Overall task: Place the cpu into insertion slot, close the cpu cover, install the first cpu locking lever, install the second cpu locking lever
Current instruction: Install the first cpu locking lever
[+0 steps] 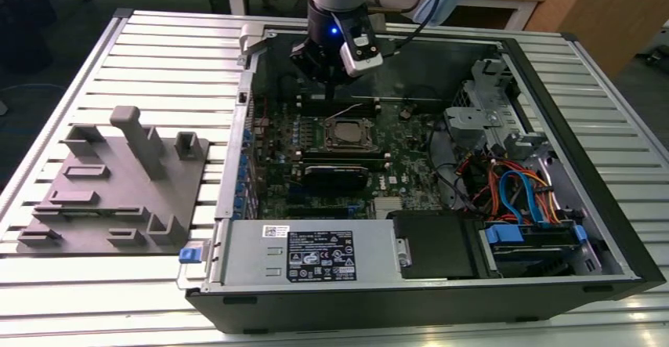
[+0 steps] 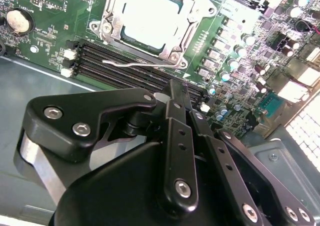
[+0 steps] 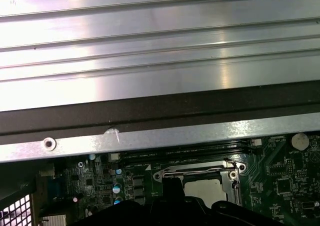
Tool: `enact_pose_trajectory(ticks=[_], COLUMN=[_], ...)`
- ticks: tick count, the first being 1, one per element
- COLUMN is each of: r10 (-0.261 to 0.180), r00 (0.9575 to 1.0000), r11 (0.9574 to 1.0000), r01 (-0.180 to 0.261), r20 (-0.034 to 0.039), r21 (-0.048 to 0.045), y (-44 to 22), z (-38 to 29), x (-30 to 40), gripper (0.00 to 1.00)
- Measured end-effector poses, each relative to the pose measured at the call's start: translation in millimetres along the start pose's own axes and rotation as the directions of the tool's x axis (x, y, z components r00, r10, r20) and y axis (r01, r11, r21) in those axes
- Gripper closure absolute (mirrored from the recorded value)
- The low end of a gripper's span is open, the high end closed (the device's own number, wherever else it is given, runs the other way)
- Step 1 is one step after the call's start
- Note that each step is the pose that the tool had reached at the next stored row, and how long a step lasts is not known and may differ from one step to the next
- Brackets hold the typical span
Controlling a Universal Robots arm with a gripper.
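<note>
The cpu (image 2: 150, 17) lies in the insertion slot (image 1: 348, 133) on the green board, its silvery top showing through the window of the cpu cover (image 2: 111, 21), which lies flat over it. A thin wire locking lever (image 2: 134, 63) runs along the socket's edge beside the memory slots, with its hooked end free. My gripper (image 2: 176, 88) hangs just above the board next to that lever, fingers pressed together and holding nothing. In the exterior view the gripper (image 1: 330, 95) is over the far edge of the socket. In the first wrist view the fingertip sits in front of the cpu (image 3: 206, 188).
The open computer case (image 1: 544, 88) walls in the board. A black card (image 1: 334, 177) lies near the socket, with a power supply (image 1: 313, 257) and coloured cables (image 1: 512, 190) further out. A grey fixture plate (image 1: 115, 186) sits on the slatted table at the exterior view's left.
</note>
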State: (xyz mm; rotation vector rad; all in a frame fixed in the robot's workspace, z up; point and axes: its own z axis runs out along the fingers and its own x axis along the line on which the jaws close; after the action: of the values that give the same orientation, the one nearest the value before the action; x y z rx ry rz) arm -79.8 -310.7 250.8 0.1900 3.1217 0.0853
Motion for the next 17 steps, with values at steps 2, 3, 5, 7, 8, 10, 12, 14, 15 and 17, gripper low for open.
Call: enact_pose_trajectory(ticks=[2, 3, 5, 7, 8, 10, 12, 14, 15, 17], r10=[0.0, 0.0, 0.0, 0.0, 0.0, 0.001, 0.003, 0.007, 0.007, 0.007], r00=[1.0, 1.0, 1.0, 1.0, 1.0, 1.0, 1.0, 1.0, 1.0, 1.0], r11=[1.0, 1.0, 1.0, 1.0, 1.0, 0.9997, 0.9997, 0.9997, 0.9996, 0.9995], r01=[0.0, 0.0, 0.0, 0.0, 0.0, -0.001, -0.003, -0.007, -0.007, -0.007], r20=[0.0, 0.0, 0.0, 0.0, -0.0009, -0.0025, -0.0024, -0.0023, -0.0025, -0.0029], r21=[0.0, 0.0, 0.0, -0.0016, -0.01, -0.024, -0.0246, -0.0255, -0.028, -0.031], y=[0.0, 0.0, 0.0, 0.0, -0.2, -1.8, -3.2, -5.3, -6.1, -6.3], z=[0.0, 0.0, 0.0, 0.0, 0.1, 0.5, 1.1, 2.5, 3.9, 6.6], x=[0.0, -0.1, -0.1, -0.2, -0.2, -0.3, -0.6, -1.0, -1.4, -2.9], gripper=[0.9, 0.9, 0.9, 0.9, 0.9, 0.9, 0.9, 0.9, 0.9, 0.9])
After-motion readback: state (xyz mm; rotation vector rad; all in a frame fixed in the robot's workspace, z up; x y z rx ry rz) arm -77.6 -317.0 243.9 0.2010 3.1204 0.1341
